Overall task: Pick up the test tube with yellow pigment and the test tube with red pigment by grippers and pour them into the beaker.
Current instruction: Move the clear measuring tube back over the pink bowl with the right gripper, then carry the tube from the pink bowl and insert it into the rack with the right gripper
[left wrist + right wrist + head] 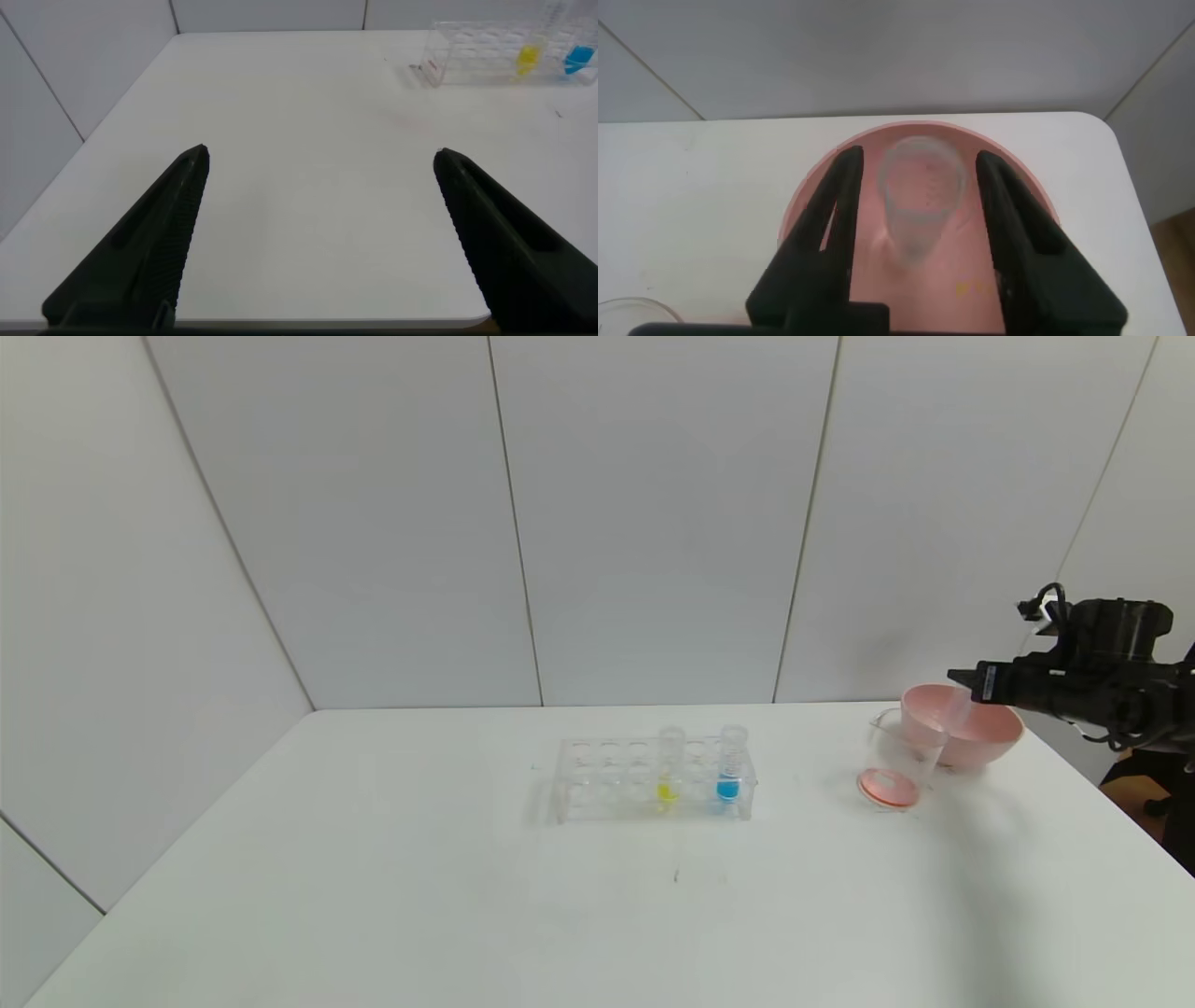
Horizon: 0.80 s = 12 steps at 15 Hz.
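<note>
The test tube with yellow pigment (667, 773) stands upright in the clear rack (607, 779) at mid-table; it also shows in the left wrist view (528, 58). The beaker (902, 756) stands right of the rack, with red-orange liquid at its bottom. My right gripper (963, 678) hangs over the pink bowl (990, 733), open. A clear tube (920, 201) with no liquid showing is falling from between its fingers into the bowl (1027, 191), touching neither. No tube holding red liquid is in view. My left gripper (320, 159) is open and empty above the table's near left part.
A tube with blue liquid (730, 767) stands in the rack right of the yellow one. The bowl sits just behind the beaker near the table's right edge. White walls close the back and left.
</note>
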Available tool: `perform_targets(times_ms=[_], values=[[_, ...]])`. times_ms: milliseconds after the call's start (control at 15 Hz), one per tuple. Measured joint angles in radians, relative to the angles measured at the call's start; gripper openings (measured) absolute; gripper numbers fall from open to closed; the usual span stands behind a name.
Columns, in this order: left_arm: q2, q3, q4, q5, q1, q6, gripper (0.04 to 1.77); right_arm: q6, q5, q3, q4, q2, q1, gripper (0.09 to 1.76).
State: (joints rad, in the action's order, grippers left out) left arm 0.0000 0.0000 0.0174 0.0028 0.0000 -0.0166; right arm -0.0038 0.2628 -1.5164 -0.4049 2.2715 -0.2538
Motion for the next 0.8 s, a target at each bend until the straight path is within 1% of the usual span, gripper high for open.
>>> perform_targets(times_ms=[133, 333, 533, 800], values=[[0.000, 0.000, 0.000, 0.000, 0.000, 0.000, 1.72, -0.001, 0.000, 0.002, 0.000, -0.001, -0.003, 1.11], [0.000, 0.000, 0.000, 0.000, 0.000, 0.000, 1.72, -0.006, 0.001, 0.005, 0.000, -0.004, -0.004, 1.30], [0.000, 0.000, 0.000, 0.000, 0.000, 0.000, 1.72, 0.000, 0.000, 0.011, 0.016, -0.026, -0.004, 1.43], [0.000, 0.000, 0.000, 0.000, 0.000, 0.000, 1.72, 0.003, -0.006, 0.039, 0.027, -0.095, 0.001, 1.54]])
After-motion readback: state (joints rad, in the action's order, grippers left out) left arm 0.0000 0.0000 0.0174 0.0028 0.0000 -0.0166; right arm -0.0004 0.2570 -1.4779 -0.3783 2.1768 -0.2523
